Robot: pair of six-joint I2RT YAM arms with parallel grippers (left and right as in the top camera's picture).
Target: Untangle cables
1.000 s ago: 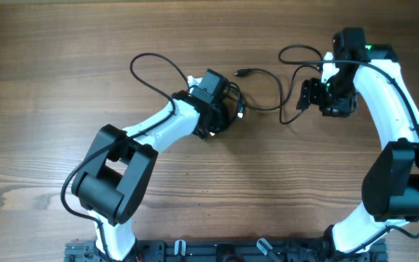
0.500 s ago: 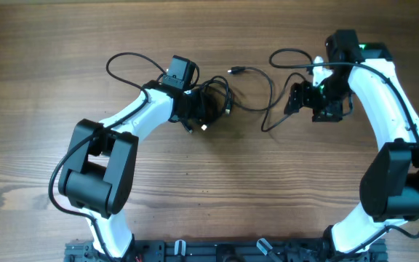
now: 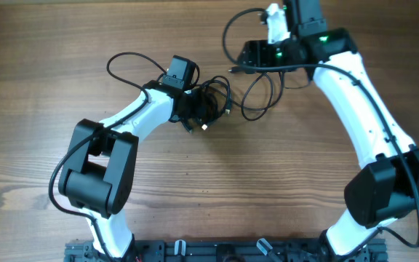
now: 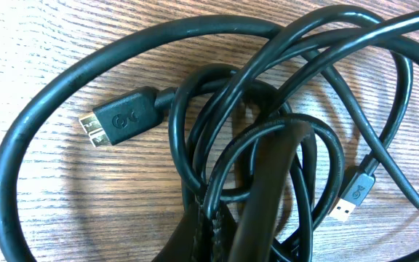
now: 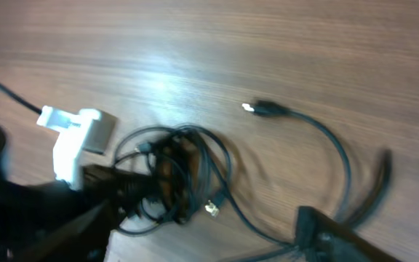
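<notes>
From above, my left gripper sits buried in the knot of thin black cables near the middle of the brown wooden table. One loop trails off behind my left wrist. Others run rightward under my right gripper, which hangs over the far loops.

Through my left wrist camera, my dark fingers are pressed together, with strands of the bunch seemingly pinched between them. I take that as an anchor: I pin the knot so the other arm can draw a strand out. A black plug with a gold tip lies just left of the coils. A smaller silver-tipped plug lies to their right.

My right wrist view is blurred, yet my fingers there stand wide apart with nothing between them. Below them lies the knot, and a loose strand curves away from it to a small black plug lying apart on bare wood. That free end looks to me like the sensible one to take.
</notes>
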